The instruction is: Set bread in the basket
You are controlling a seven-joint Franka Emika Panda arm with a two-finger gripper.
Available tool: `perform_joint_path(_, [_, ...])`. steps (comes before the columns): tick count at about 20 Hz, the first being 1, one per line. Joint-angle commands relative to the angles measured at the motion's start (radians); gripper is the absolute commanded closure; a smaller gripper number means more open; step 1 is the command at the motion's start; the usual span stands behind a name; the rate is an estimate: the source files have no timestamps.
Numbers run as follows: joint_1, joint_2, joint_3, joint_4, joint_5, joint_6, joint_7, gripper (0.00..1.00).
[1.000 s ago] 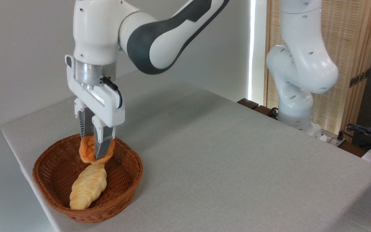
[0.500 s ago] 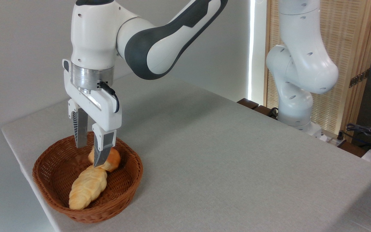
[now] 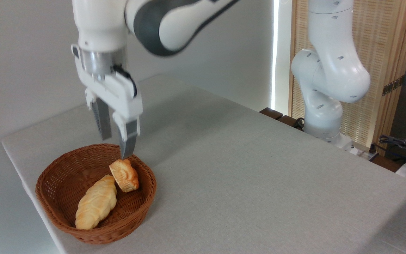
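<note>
The bread [image 3: 124, 174], a small orange-brown bun with a scored top, lies inside the round wicker basket [image 3: 53, 208] against its right wall. It touches the end of a longer pale braided loaf [image 3: 95, 202] lying in the basket's middle. My gripper [image 3: 116, 147] hangs open above the basket's back rim, clear of the bun, with nothing between its fingers.
The basket sits near the table's front left corner, close to both edges. The grey tabletop [image 3: 245, 169] stretches to the right. The arm's white base [image 3: 324, 81] stands at the far right edge, with cables [image 3: 405, 146] beyond it.
My gripper opened and let go of the bun, which dropped into the basket beside the loaf. The gripper then rose and shifted slightly right.
</note>
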Motion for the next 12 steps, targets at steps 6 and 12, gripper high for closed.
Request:
perform_joint_path(6, [-0.007,-0.015,0.05,0.087,0.064,-0.169,-0.018,0.0])
perform_joint_path(12, [-0.007,-0.015,0.082,0.089,0.064,-0.172,-0.017,0.0])
